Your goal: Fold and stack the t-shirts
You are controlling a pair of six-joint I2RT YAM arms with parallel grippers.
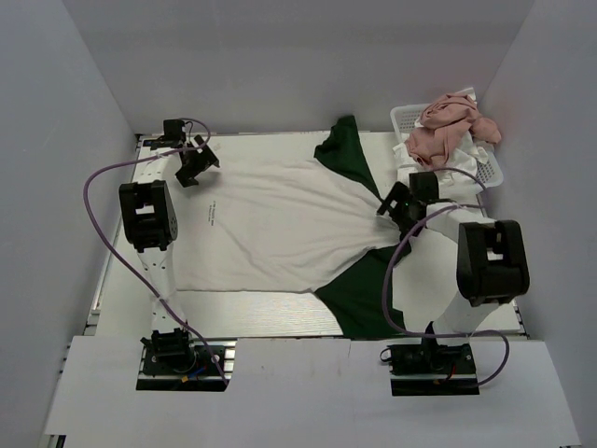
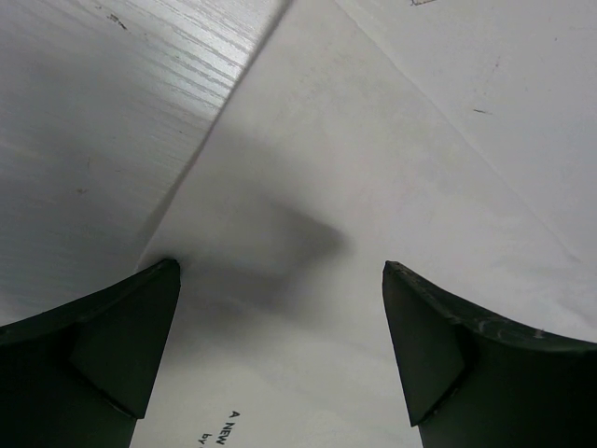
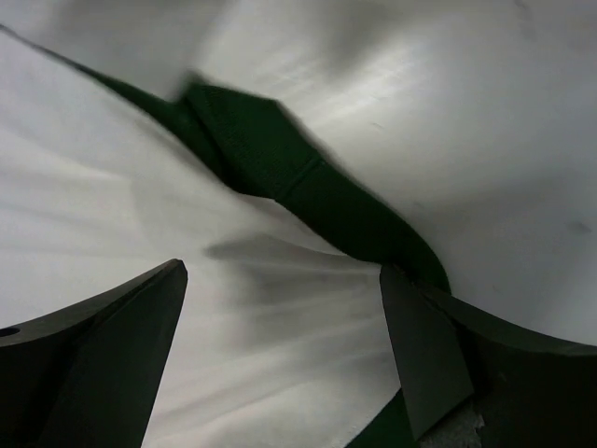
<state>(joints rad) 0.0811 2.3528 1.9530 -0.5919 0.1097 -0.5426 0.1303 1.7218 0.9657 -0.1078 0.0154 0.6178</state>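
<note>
The white, green-sleeved t-shirt (image 1: 280, 224) lies flat left of the basket (image 1: 402, 117), its long axis sideways, collar toward the basket and hem away. Pink shirts (image 1: 450, 126) are heaped inside the basket. The right gripper (image 1: 397, 207), spread, hangs over the collar beside the basket; the left gripper (image 1: 196, 166), spread, hangs over the hem end.

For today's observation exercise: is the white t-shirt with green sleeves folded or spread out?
Spread out, not folded: the white t-shirt lies flat on the table with both green sleeves extended.
</note>
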